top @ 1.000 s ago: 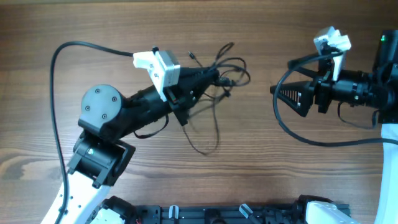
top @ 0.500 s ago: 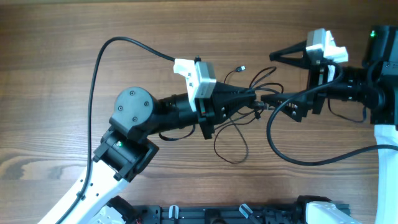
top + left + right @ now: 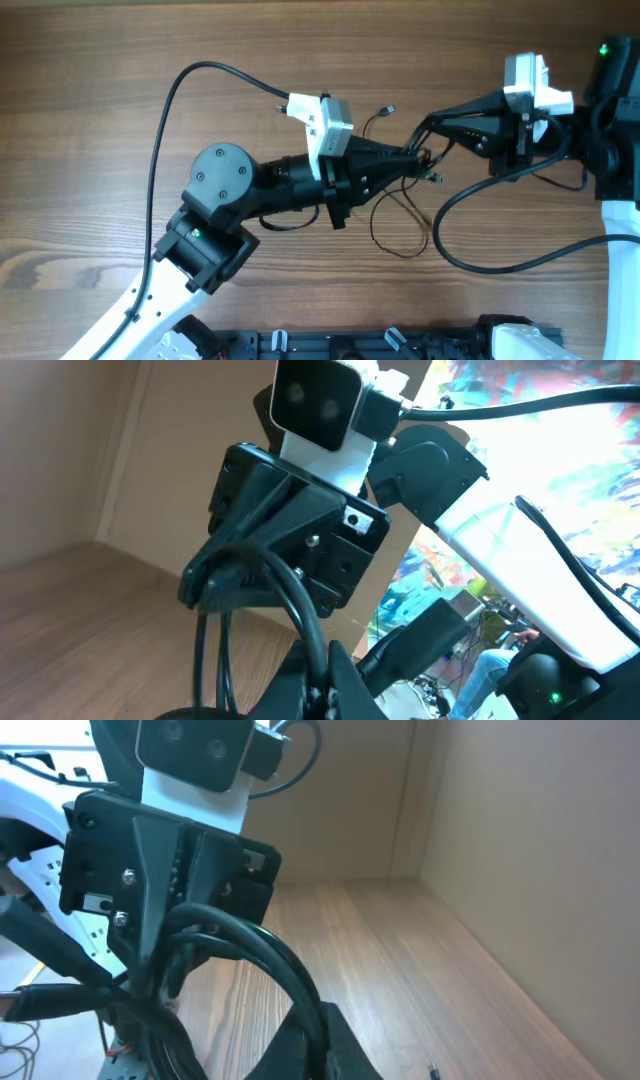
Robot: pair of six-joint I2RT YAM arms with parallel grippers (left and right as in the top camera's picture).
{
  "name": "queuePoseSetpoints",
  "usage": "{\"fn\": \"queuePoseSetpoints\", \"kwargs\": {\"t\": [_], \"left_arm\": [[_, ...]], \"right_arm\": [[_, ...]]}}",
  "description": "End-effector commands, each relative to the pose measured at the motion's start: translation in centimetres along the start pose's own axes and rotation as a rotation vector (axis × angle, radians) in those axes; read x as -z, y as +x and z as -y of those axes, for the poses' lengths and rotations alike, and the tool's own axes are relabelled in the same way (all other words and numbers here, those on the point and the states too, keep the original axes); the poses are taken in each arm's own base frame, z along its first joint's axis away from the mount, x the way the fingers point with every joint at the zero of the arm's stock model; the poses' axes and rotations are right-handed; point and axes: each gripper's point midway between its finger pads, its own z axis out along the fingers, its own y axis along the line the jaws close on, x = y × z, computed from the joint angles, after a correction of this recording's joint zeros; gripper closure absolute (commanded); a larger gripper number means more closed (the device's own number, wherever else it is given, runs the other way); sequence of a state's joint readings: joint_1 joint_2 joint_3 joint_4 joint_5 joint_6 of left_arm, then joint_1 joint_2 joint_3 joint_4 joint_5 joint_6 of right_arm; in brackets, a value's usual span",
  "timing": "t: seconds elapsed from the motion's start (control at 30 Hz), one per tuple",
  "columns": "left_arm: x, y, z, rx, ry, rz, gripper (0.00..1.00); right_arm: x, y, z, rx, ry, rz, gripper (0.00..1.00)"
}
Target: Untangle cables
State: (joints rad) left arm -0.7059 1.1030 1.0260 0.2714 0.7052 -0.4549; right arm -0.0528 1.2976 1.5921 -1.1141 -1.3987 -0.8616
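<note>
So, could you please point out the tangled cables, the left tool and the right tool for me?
cables (image 3: 430,170): overhead view, on the knot just below the tool tips.
left tool (image 3: 410,155): overhead view, at its fingertips.
right tool (image 3: 428,130): overhead view, at its fingertips.

Thin black cables (image 3: 428,170), brown wood-grain table (image 3: 80,120), black arms (image 3: 225,185) with white lower links, white cameras (image 3: 325,120), small green light (image 3: 603,48).

A white camera module (image 3: 318,402) tops a black housing (image 3: 300,535) crossed by a thick black cable (image 3: 296,598)
</note>
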Motion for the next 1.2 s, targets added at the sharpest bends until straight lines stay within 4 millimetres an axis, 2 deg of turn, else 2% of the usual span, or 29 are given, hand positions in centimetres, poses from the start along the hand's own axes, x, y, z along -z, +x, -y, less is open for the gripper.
{"fn": "queuePoseSetpoints", "kwargs": {"t": [0.0,0.07,0.1,0.13,0.23,0.33,0.47,0.57,0.6,0.63,0.7,0.73,0.87,0.97,1.1,1.17], "left_arm": [[0.1,-0.7,-0.2,0.000,-0.005,0.011,0.96],[0.6,-1.4,-2.0,0.003,-0.080,0.040,0.96],[1.0,-1.7,-3.3,0.010,-0.138,0.058,0.96],[1.8,-2.1,-5.5,0.026,-0.243,0.084,0.96],[3.9,-2.3,-10.2,-0.003,-0.505,0.124,0.96],[5.6,-2.3,-12.8,-0.090,-0.681,0.117,0.96],[6.4,-2.2,-13.7,-0.240,-0.761,0.062,0.96],[6.1,-2.3,-13.3,-0.217,-0.735,0.073,0.96],[5.7,-2.2,-12.9,-0.171,-0.713,0.089,0.96],[5.4,-2.1,-12.5,-0.124,-0.694,0.108,0.96],[4.5,-2.1,-11.6,-0.044,-0.655,0.140,0.96],[3.7,-2.1,-10.6,-0.005,-0.611,0.158,0.96],[1.2,-3.0,-6.8,0.002,-0.466,0.216,0.96],[-0.3,-3.2,-4.9,-0.008,-0.394,0.238,0.96],[-0.8,-2.6,-5.5,0.016,-0.400,0.228,0.96],[-0.1,-3.2,-6.5,0.019,-0.463,0.271,0.96]], "right_arm": [[0.0,-0.3,-0.5,-0.087,-0.003,0.002,0.96],[0.1,1.2,0.8,-0.243,0.086,-0.078,0.96],[0.5,2.7,2.2,-0.380,0.189,-0.146,0.96],[1.0,3.9,3.3,-0.472,0.276,-0.193,0.96],[3.2,7.2,6.1,-0.721,0.561,-0.291,0.96],[3.7,7.6,6.5,-0.777,0.615,-0.293,0.96],[4.1,7.9,6.9,-0.795,0.652,-0.300,0.95],[4.9,8.7,7.5,-0.811,0.729,-0.325,0.95],[4.9,8.7,7.5,-0.810,0.729,-0.325,0.86],[4.9,8.7,7.5,-0.810,0.729,-0.325,0.68],[4.9,8.7,7.5,-0.811,0.729,-0.324,0.12],[4.9,8.6,7.5,-0.822,0.729,-0.320,0.00],[4.3,8.2,7.2,-0.827,0.692,-0.302,0.00],[2.6,6.8,6.6,-0.768,0.593,-0.269,0.00],[1.9,6.2,6.4,-0.749,0.554,-0.253,0.00],[1.9,6.3,6.3,-0.756,0.553,-0.254,0.00]]}}
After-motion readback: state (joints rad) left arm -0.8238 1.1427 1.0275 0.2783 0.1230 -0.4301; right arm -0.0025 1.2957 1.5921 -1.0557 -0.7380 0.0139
